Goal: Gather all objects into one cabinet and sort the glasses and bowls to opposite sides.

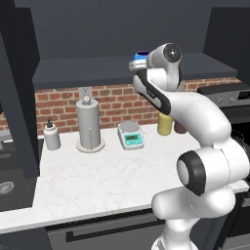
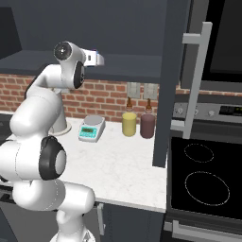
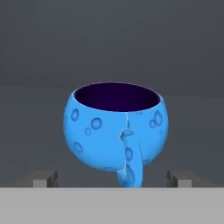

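Writing cannot be read anywhere: the small kitchen scale [image 1: 131,135] shows a teal display panel, too small to make out. Blue mug [image 3: 116,129], glossy with bubble-like spots and a dark purple inside, stands upright on the shelf of the dark charcoal wall cabinet [image 1: 97,68], straight ahead of the pincer [image 3: 113,178] and centred between its two tips; nothing is visible inside it. The pincer is spread wide, its tips [image 3: 44,178] to either side of the mug's base and apart from it, gripping nothing. In the left base view the mug's rim [image 1: 141,54] peeks out just beyond the hand.

Well below the pincer, on the white marbled desk [image 1: 97,180], a yellow bottle [image 2: 129,124] and a dark maroon one [image 2: 147,125] stand side by side against the brick wall; their contents are hidden. Further along sit the scale, a paper-towel roll on its holder [image 1: 89,124] and a soap dispenser [image 1: 51,135].
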Motion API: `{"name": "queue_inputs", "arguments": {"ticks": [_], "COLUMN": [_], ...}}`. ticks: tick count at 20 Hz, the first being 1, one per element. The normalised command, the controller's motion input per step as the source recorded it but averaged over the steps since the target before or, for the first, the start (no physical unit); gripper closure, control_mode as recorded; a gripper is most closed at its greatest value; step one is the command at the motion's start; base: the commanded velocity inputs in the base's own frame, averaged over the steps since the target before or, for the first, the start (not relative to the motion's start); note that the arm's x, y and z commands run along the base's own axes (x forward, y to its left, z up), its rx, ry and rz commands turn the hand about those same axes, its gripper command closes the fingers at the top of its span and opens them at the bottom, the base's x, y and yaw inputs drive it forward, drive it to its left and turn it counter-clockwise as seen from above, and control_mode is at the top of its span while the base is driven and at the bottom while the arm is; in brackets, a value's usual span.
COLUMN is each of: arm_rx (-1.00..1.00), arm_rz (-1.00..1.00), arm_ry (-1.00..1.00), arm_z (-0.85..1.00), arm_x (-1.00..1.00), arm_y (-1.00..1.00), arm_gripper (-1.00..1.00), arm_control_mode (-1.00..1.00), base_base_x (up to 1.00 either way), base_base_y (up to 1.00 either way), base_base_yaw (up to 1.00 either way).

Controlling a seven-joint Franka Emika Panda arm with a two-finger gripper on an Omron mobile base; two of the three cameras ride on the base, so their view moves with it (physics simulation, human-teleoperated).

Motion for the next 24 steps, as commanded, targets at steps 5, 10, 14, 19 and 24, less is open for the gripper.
{"name": "queue_inputs", "arguments": {"ticks": [5,10,14,19,24], "arm_rx": [0.00,0.00,0.00,0.00,0.00], "arm_rz": [0.00,-0.02,0.00,0.00,0.00], "arm_ry": [0.00,0.00,0.00,0.00,0.00], "arm_z": [0.00,0.00,0.00,0.00,0.00], "arm_x": [0.14,0.30,0.12,0.00,0.00], "arm_y": [0.00,0.00,0.00,0.06,0.04], "arm_gripper": [-1.00,-1.00,-1.00,1.00,1.00], "arm_control_mode": [-1.00,-1.00,-1.00,-1.00,-1.00], "base_base_x": [0.00,0.00,0.00,0.00,0.00], "base_base_y": [0.00,0.00,0.00,0.00,0.00], "base_base_yaw": [0.00,0.00,0.00,0.00,0.00]}}
